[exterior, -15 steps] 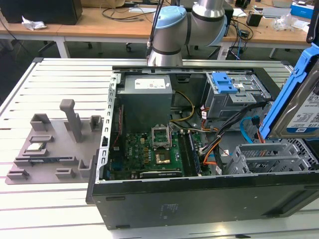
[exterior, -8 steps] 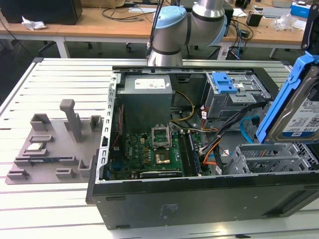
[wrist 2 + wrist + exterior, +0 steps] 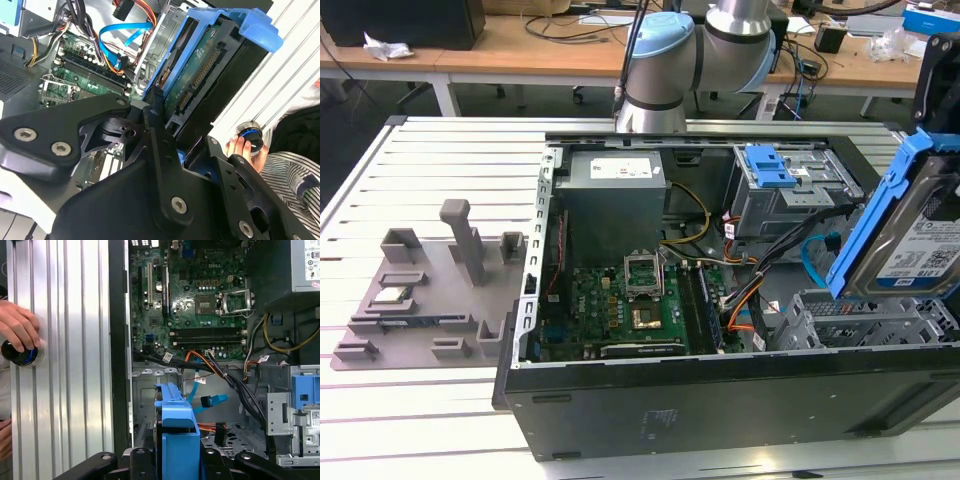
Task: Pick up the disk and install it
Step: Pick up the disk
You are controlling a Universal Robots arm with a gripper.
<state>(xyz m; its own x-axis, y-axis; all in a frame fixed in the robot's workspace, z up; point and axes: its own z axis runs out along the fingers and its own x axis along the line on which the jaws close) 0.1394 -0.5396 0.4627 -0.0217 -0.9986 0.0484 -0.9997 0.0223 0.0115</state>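
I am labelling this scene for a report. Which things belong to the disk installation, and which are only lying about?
Job in hand:
- flat silver hard drive in blue plastic rails, held by the black pincer
- open black computer case

Lying about:
- grey plastic parts tray
- small silver square chip on it
- crumpled white paper

The exterior view looks down at an angle onto the open computer case [image 3: 720, 400] and slatted surface [image 3: 420, 180]; both wrist views sit close behind the hand [image 3: 175, 457], sharing the disk [image 3: 175, 420] and motherboard [image 3: 195, 315] with it
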